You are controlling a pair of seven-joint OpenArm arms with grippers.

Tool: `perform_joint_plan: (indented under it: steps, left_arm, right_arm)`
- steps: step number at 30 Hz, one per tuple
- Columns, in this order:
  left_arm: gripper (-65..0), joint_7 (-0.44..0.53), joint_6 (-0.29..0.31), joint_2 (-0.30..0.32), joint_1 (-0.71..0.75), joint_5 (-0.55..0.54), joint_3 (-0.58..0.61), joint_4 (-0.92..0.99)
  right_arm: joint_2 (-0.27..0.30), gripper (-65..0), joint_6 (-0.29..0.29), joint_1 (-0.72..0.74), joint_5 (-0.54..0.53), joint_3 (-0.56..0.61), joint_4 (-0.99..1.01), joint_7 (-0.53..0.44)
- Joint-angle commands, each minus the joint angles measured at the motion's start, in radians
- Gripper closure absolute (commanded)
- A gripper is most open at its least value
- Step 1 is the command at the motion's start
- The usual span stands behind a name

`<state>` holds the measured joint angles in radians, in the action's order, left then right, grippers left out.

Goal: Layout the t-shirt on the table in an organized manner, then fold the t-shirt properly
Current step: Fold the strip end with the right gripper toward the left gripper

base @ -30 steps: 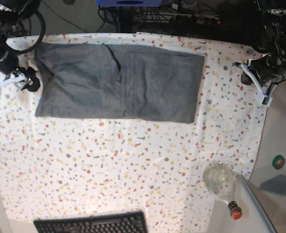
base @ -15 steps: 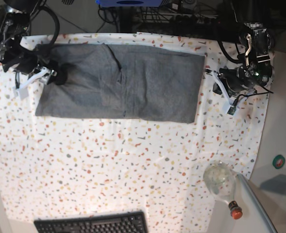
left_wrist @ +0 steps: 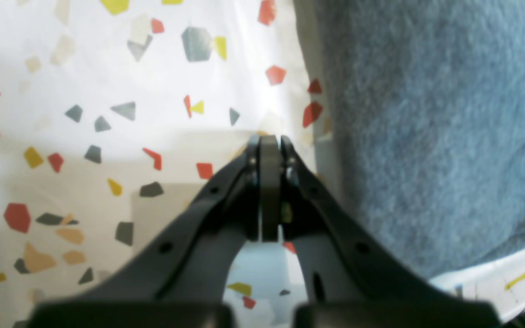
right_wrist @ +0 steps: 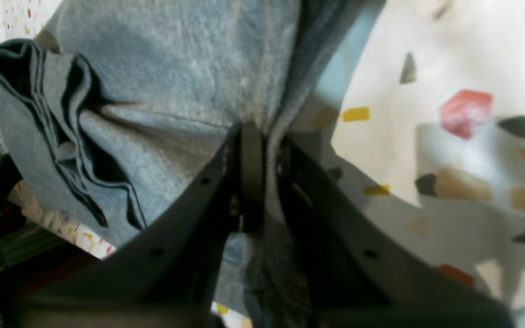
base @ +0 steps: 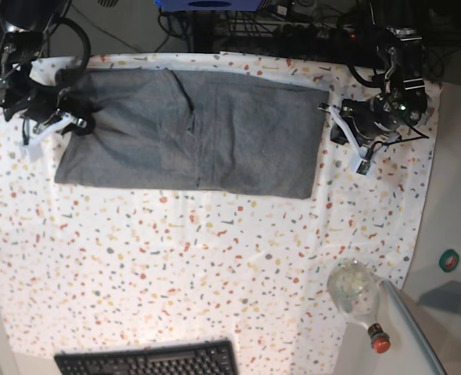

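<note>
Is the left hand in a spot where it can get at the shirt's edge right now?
Probably yes: the left hand sits shut on bare table just beside the shirt, nothing between them; it must open first.

Both arms low, left gripper (left_wrist: 269, 141) jaws together, empty.

Both arms are black, with black cables looping off them. The left gripper (left_wrist: 269, 141) and right gripper (right_wrist: 255, 130) share one build: matte black tapering fingers dotted with small screw holes, flat dark pads at the tips, pale finger parts in the base view
</note>
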<state>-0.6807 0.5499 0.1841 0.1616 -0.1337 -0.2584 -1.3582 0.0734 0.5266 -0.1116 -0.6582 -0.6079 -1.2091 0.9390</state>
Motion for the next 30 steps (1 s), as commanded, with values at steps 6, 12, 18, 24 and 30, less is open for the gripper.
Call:
perform_joint_plan:
  steps: [6,12,18,24,30]
  left_arm:
    - [0.0,-0.023,0.011,-0.042,-0.007,-0.005,0.184,-0.017]
    - [0.0,-0.023,0.011,-0.104,-0.013,-0.004,0.236,-0.014]
    - [0.0,-0.026,-0.032,-0.110,-0.032,-0.004,0.302,-0.022]
    - [0.0,-0.026,-0.070,-0.104,-0.032,-0.004,0.302,-0.023]
    - [0.0,-0.026,-0.073,-0.080,-0.026,-0.005,0.302,-0.054]
  right_arm:
    - [0.065,0.0,-0.159,0.042,-0.018,0.082,-0.110,0.030]
    - [0.061,0.0,-0.369,0.002,-0.018,0.220,-0.409,0.127]
    - [0.003,0.0,-0.583,-0.044,-0.019,0.369,-0.611,0.190]
    - [-0.065,0.0,-0.669,-0.083,-0.021,0.509,-0.702,0.197]
    - [-0.088,0.0,-0.761,-0.078,-0.022,0.687,-0.707,0.171]
